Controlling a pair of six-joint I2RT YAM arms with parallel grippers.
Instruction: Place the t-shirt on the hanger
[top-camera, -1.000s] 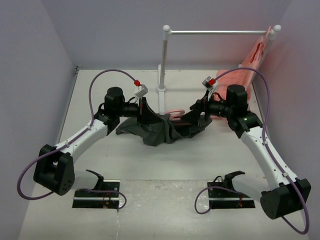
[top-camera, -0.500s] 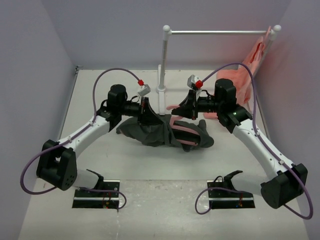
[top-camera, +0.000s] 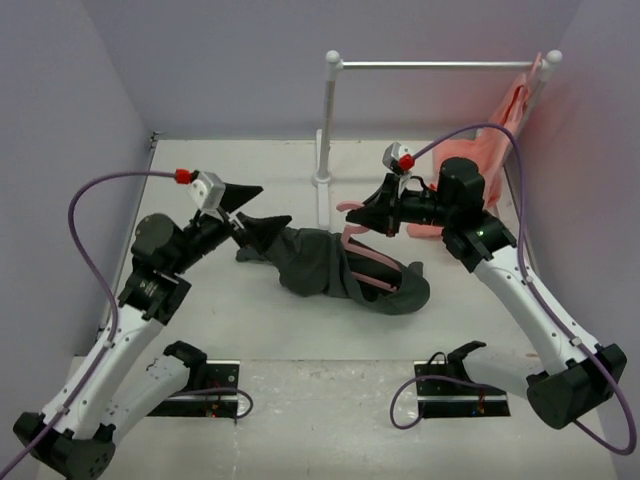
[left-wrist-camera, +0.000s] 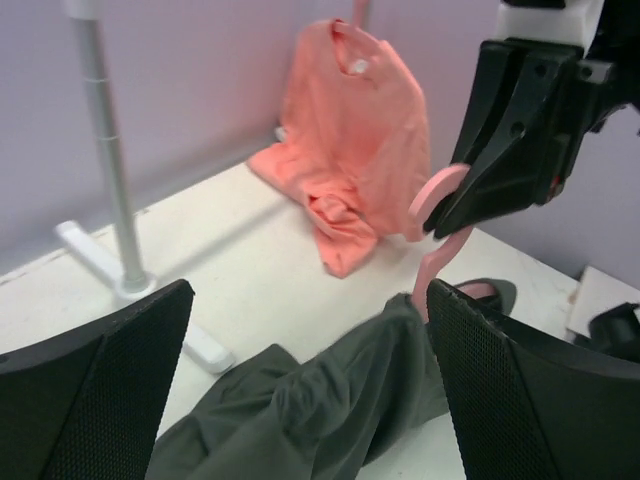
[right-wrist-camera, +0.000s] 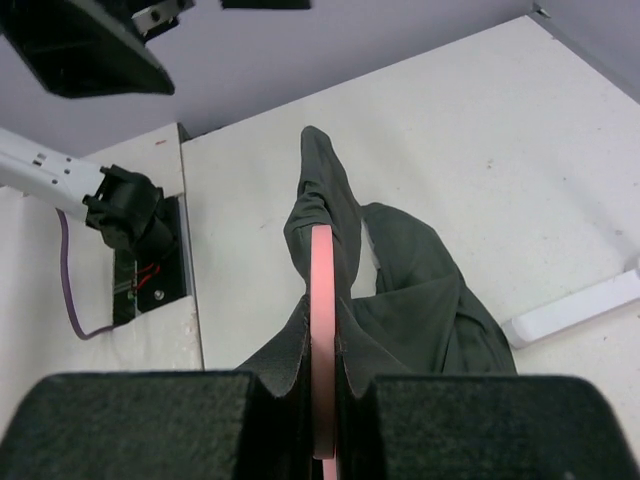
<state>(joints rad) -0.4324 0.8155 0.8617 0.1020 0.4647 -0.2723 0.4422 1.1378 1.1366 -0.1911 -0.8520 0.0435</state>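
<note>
The dark grey t-shirt (top-camera: 320, 265) lies stretched and crumpled across the middle of the table. The pink hanger (top-camera: 352, 240) reaches into its folds, with the curved hook rising out of the cloth. My right gripper (top-camera: 368, 220) is shut on that hook. In the right wrist view the hanger (right-wrist-camera: 322, 290) stands edge-on, pinched between the pads, with the t-shirt (right-wrist-camera: 420, 300) below. My left gripper (top-camera: 252, 210) hovers open above the shirt's left end, apart from it. The left wrist view shows the open gripper (left-wrist-camera: 310, 300) over the t-shirt (left-wrist-camera: 330, 400), with the hanger hook (left-wrist-camera: 435, 200) ahead.
A white clothes rack (top-camera: 322, 130) stands behind the shirt, its foot (right-wrist-camera: 575, 305) close by on the table. A salmon-pink garment (top-camera: 490, 150) hangs from the rack's right end and pools on the table (left-wrist-camera: 350, 130). Walls close in on the left, the back and the right.
My left gripper opened, let go of the shirt and drew back up and to the left. My right gripper shut on the hanger hook. The shirt stayed spread about as it was.
</note>
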